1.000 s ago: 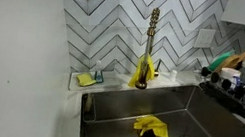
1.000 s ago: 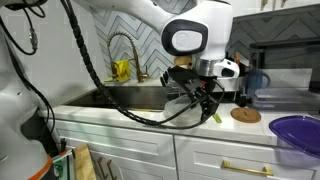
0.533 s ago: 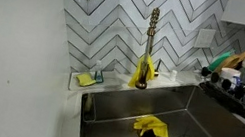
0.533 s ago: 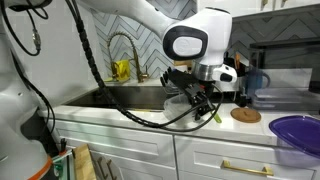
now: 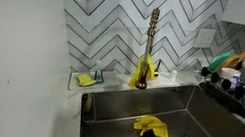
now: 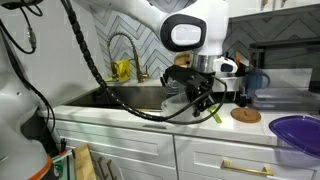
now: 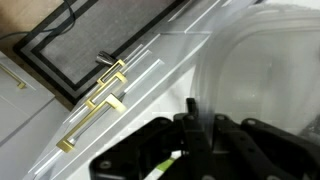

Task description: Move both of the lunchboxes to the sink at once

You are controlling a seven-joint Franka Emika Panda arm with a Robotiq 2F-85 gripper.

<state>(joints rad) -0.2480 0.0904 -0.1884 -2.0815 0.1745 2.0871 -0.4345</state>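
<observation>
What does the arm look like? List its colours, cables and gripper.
The arm has glossy white shells with a dark grey round joint cap. A black ribbed cable hose hangs along it. The gripper is black, with black fingers.

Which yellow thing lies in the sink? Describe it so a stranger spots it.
Find the steel sink below the gold faucet. On its floor lies a crumpled yellow cloth. Unlike the yellow item draped on the faucet and the sponge on the ledge, it sits inside the basin.
</observation>
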